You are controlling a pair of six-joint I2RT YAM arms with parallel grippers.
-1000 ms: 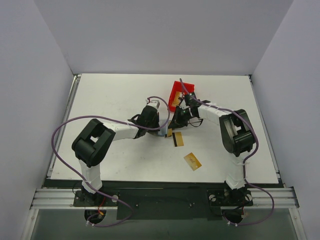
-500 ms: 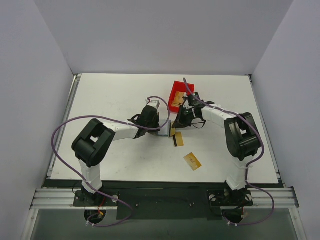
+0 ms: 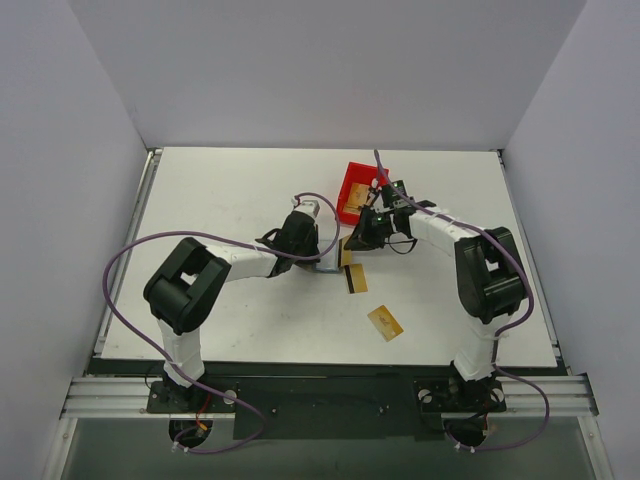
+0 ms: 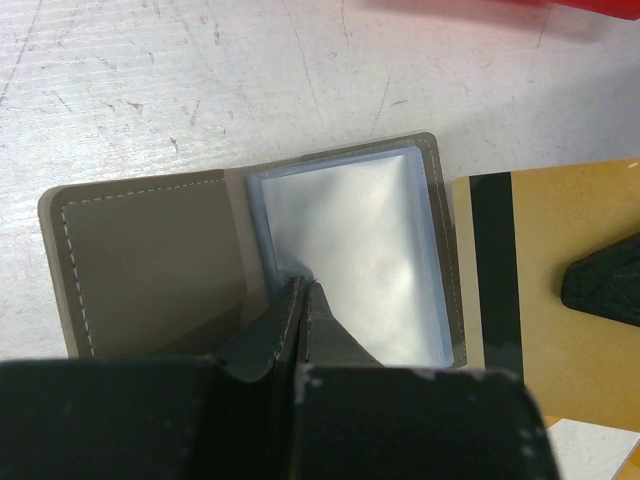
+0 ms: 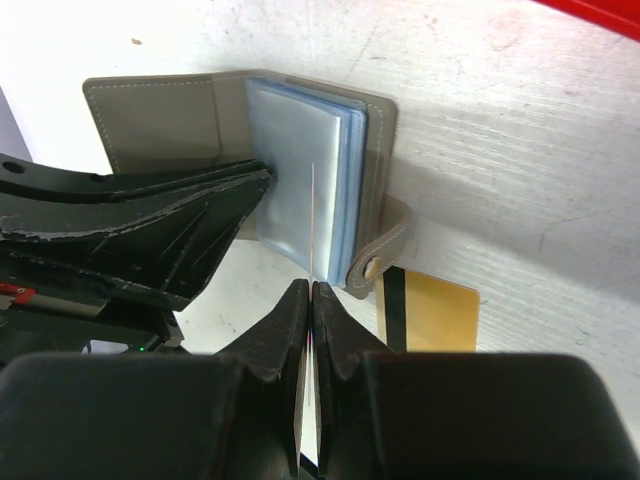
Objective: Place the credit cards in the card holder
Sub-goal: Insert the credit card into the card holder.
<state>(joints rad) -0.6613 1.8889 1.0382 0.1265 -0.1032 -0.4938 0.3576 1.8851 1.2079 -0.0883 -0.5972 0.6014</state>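
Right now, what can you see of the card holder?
The card holder lies open and flat on the white table. Its cover looks like grey leather with pale stitching; inside is a stack of clear bluish sleeves, and a tab with a snap sticks out from one side. The shut left end effector presses at the fold by the sleeves. The right end effector holds a thin card in the air just beside the holder. A striped gold card lies beside it.

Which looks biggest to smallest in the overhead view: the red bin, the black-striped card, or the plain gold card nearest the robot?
1. The red bin, clearly the largest.
2 and 3. The black-striped card and the plain gold card look alike in size, so I won't rank them.
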